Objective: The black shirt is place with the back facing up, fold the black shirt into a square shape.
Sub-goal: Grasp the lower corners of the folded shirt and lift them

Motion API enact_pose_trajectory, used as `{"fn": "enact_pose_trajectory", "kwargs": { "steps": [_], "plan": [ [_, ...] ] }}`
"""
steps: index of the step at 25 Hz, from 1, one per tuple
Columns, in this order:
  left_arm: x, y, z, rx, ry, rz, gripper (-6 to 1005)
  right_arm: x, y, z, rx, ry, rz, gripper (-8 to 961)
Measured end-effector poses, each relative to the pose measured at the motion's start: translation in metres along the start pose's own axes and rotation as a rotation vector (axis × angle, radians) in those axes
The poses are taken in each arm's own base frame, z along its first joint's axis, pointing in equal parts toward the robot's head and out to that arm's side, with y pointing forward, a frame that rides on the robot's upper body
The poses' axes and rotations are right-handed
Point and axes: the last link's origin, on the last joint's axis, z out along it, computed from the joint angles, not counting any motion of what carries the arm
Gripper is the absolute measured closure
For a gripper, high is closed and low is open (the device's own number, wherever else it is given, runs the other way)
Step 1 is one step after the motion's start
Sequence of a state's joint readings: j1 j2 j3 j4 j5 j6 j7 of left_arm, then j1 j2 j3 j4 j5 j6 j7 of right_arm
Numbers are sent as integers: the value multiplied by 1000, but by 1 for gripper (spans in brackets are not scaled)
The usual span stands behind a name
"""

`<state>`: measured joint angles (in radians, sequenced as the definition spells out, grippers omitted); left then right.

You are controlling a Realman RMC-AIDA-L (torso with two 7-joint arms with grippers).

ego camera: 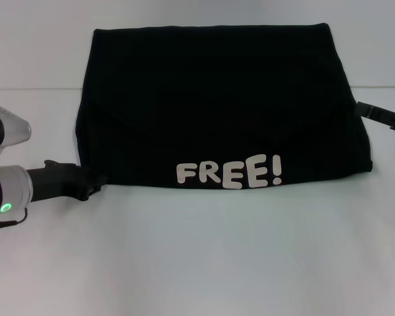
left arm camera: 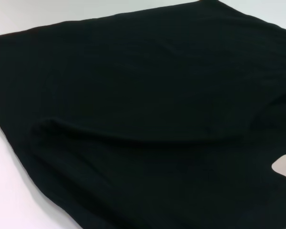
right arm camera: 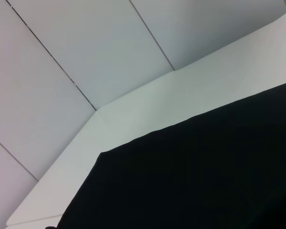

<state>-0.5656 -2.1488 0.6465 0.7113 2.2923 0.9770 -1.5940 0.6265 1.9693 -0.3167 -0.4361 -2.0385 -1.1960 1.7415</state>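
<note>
Fingers of the left gripper point(ego camera: 95, 185) reach the near-left corner of the large black soft-fabric shirt point(ego camera: 217, 105), at about eight o'clock on the white desk point(ego camera: 204, 257); whether they pinch the cloth or merely touch it cannot be told, since dark tips merge with dark fabric. At three o'clock the right gripper point(ego camera: 382, 117) sits at the shirt's right edge, its fingers likewise unreadable.

The shirt lies folded into a wide rectangle across the middle and far part of the desk, with white lettering along its near edge.

Risks, as judgement: if either gripper catches only the top layer, a further fold would peel the stack apart. Uneven pulling from the two sides could skew the edges, and the loose ridge seen in the left wrist view could bunch.
</note>
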Motion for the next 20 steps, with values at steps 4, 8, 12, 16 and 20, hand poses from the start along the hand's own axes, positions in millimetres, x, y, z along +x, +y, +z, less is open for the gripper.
{"fn": "enact_pose_trajectory", "kwargs": {
  "steps": [4, 8, 12, 16, 20],
  "plan": [
    [2, -2, 1, 15, 3, 1, 670, -1, 0, 0, 1, 3, -4, 281],
    [4, -2, 1, 17, 3, 4, 773, -2, -1, 0, 2, 9, 0, 282],
    [6, -4, 0, 19, 4, 11, 867, 0, -3, -2, 15, 38, 1, 282],
    [8, -5, -1, 19, 4, 18, 930, 3, -10, 0, 67, 132, -2, 282],
    [8, -5, -2, 14, 4, 21, 930, 5, -13, 6, 115, 197, -31, 282]
  ]
}}
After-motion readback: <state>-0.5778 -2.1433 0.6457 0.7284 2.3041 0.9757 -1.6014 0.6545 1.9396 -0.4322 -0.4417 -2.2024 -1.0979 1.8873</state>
